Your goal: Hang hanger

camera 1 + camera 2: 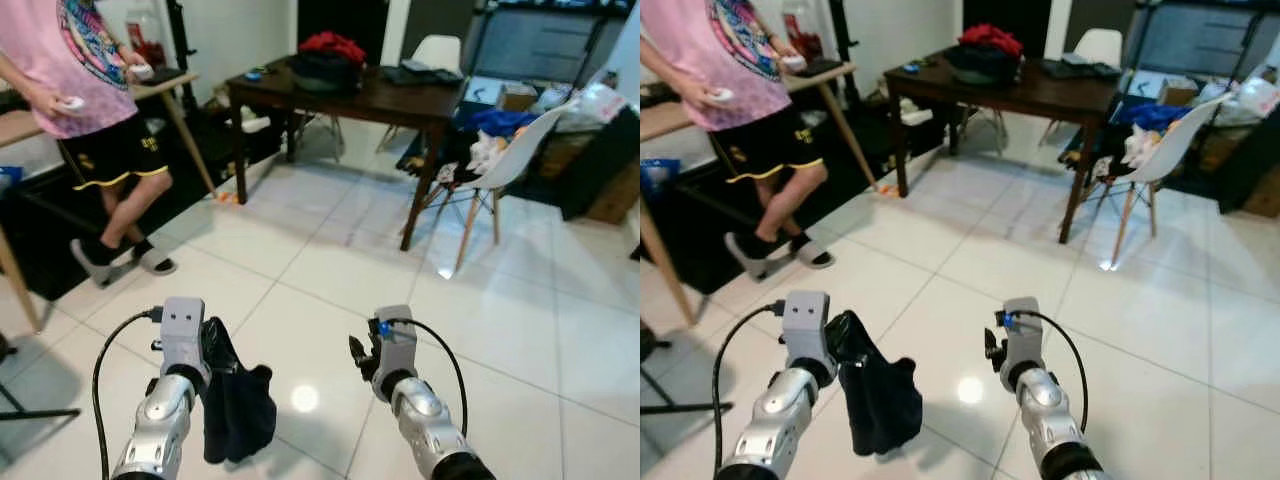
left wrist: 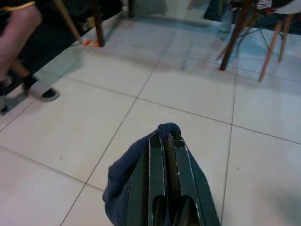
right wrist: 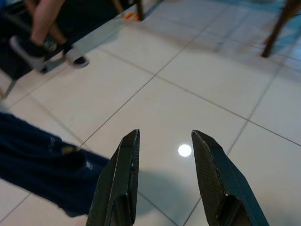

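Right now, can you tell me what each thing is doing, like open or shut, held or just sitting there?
Left gripper: shut on the dark cloth.
Dark cloth: held, hanging down above the floor.
Right gripper: open, holding nothing.
White chair: upright by the table.
Dark table: standing, things piled on it.
Person: standing, something white in each hand.
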You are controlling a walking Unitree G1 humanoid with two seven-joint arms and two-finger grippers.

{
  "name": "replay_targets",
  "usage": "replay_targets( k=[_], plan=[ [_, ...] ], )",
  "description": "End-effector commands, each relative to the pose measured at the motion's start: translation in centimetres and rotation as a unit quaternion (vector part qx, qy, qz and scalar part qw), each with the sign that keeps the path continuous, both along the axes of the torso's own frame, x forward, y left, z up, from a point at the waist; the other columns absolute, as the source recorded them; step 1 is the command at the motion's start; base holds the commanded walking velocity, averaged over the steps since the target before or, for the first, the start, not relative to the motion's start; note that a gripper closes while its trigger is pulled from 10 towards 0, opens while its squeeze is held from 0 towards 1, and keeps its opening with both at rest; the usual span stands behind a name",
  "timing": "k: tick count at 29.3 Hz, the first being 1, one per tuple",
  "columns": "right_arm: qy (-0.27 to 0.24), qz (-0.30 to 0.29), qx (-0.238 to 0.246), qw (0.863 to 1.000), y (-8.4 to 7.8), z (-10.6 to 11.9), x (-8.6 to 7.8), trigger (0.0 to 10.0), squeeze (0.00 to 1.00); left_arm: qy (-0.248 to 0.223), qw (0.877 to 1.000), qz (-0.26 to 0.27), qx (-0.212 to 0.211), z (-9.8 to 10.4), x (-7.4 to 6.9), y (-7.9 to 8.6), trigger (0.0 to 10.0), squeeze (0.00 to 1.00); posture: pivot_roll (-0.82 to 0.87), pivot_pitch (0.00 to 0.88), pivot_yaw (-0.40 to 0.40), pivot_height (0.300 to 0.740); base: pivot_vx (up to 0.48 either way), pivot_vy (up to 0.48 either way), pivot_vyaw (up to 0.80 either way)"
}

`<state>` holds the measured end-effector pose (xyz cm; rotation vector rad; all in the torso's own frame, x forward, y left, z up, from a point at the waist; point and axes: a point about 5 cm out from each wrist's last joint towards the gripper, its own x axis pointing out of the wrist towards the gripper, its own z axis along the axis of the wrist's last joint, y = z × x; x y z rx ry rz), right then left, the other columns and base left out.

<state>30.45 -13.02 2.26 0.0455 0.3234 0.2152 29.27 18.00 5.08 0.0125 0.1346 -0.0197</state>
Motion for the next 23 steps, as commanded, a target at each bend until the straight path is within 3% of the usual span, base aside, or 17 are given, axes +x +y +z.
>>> replay_targets(
  k=[1,23],
  plan=[
    [0.01,-0.015,-0.004,1.0,-0.49,-0.36,-0.1,10.0,0.0,-0.006,1.0,-0.007,0.005,0.27,0.23,-0.21,10.0,0.0,0.03,0.0,-0.015,0.74,0.0,0.0,-0.79],
    [0.015,-0.004,-0.013,1.0,-0.01,-0.21,0.29,10.0,0.0,-0.007,1.0,-0.007,0.02,0.77,0.87,-1.12,10.0,0.0,0.03,0.0,-0.008,0.74,0.0,0.0,-0.77]
  ],
)
